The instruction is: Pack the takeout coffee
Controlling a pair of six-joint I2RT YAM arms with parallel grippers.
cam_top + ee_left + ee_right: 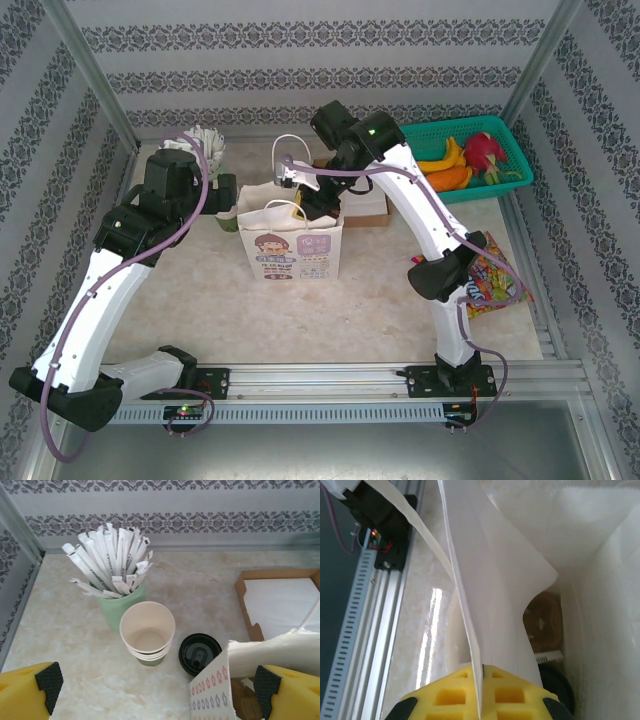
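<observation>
The takeout coffee (200,654), a small paper cup of which mostly the round black plastic lid is visible from above, stands inside the bag. A loose black lid lies on the pale marbled counter just ahead of the left hand (157,682), in the space between its two yellow fingers, nearer the right finger. That hand is spread wide and grips nothing.

Touching or all but touching the loose lid, on the side toward the left finger, is a stack of cream lidless paper cups (147,635). Just beyond the stack stands a pale green cup (122,605) crammed with white wrapped sticks.

On the loose lid's other side, a corner of the white printed paper bag (215,690) rises in front of the left hand's right finger. The right hand (481,672) is pinched closed on the bag's thin white upper wall, holding it up above the bag's mouth.

Past the bag, further from the left hand, lies a brown cardboard tray (242,605) holding white paper.
</observation>
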